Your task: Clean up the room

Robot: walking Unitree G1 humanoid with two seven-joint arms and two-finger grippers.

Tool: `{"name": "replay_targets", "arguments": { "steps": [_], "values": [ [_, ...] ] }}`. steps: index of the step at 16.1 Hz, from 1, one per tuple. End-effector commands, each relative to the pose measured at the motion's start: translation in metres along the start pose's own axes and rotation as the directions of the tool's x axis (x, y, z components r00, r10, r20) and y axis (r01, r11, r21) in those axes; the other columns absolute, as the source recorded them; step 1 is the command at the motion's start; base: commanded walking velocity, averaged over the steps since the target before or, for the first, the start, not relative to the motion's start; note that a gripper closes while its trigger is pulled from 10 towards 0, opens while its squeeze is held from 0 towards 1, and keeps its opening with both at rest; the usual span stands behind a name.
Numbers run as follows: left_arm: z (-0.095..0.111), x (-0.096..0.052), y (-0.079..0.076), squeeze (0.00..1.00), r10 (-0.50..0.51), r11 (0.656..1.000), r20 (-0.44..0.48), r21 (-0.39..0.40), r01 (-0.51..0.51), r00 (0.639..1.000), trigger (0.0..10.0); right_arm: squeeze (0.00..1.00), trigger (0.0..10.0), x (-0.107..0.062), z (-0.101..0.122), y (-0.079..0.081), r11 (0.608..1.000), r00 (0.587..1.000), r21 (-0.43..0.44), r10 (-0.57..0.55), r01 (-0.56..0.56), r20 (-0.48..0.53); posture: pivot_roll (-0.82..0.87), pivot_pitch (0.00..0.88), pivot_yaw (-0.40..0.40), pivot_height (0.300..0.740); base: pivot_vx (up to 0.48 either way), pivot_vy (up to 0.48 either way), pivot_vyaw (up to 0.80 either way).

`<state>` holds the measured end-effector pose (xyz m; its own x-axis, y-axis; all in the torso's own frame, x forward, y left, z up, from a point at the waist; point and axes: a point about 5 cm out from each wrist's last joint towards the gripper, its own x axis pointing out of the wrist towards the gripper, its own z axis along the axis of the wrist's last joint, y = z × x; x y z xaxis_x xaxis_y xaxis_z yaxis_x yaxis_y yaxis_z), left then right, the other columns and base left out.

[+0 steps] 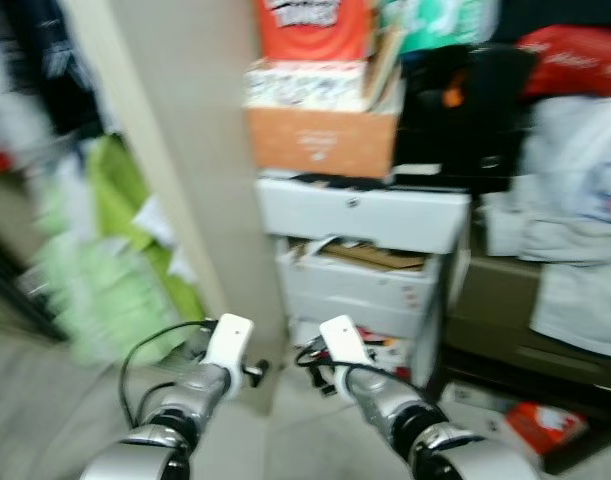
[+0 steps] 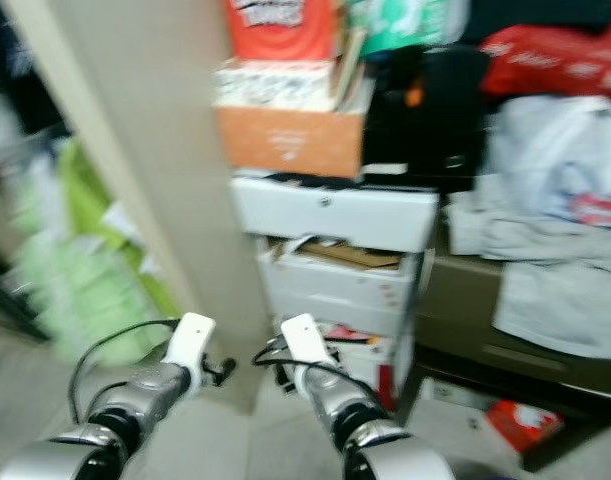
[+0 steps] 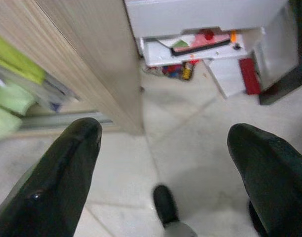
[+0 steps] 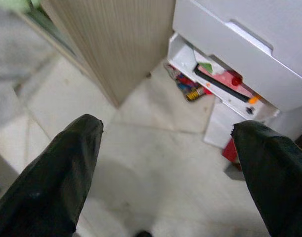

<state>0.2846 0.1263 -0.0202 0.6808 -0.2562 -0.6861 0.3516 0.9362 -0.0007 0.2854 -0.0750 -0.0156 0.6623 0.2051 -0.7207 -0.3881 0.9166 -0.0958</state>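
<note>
A drawer unit (image 1: 360,270) stands straight ahead on the floor (image 4: 155,163), its drawers partly pulled out with papers (image 1: 370,256) in the middle one and small items (image 4: 222,84) in the lowest. A cardboard box (image 1: 320,140) sits on top of the unit. A wooden panel (image 1: 175,150) rises just left of it, with hanging clothes (image 1: 105,260) further left. Piled bags (image 1: 575,190) lie to the unit's right.

Both arms reach forward, left gripper (image 3: 168,163) and right gripper (image 4: 165,163) seemingly spread wide
</note>
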Motion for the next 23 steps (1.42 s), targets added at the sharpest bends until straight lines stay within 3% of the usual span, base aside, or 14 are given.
{"name": "replay_targets", "arguments": {
  "steps": [1, 12, 23],
  "values": [
    [-0.0014, -0.0017, 0.007, 0.0, 0.014, 1.0, -0.006, 0.008, -0.014, 1.0, 10.0, 0.0, 10.0, 0.0003, 0.0047, 0.0041, 1.0, 1.0, 0.003, 0.011, -0.011, 0.01, -0.11, 0.0, 0.051, 0.74, 0.0, 0.0, 0.8],
    [-0.0008, -0.0017, 0.0077, 0.0, 0.022, 1.0, -0.005, 0.011, -0.022, 1.0, 10.0, 0.0, 10.0, 0.0003, 0.0055, 0.0046, 1.0, 1.0, 0.0, 0.012, -0.012, 0.013, -0.11, 0.0, 0.05, 0.74, 0.0, 0.0, 0.77],
    [-0.0008, -0.0019, 0.0089, 0.0, 0.036, 0.999, -0.003, 0.001, -0.036, 0.999, 10.0, 0.0, 10.0, 0.0003, 0.0058, 0.005, 1.0, 1.0, -0.006, 0.012, -0.012, 0.016, -0.11, 0.0, 0.049, 0.74, 0.0, 0.0, 0.0]
  ]
}}
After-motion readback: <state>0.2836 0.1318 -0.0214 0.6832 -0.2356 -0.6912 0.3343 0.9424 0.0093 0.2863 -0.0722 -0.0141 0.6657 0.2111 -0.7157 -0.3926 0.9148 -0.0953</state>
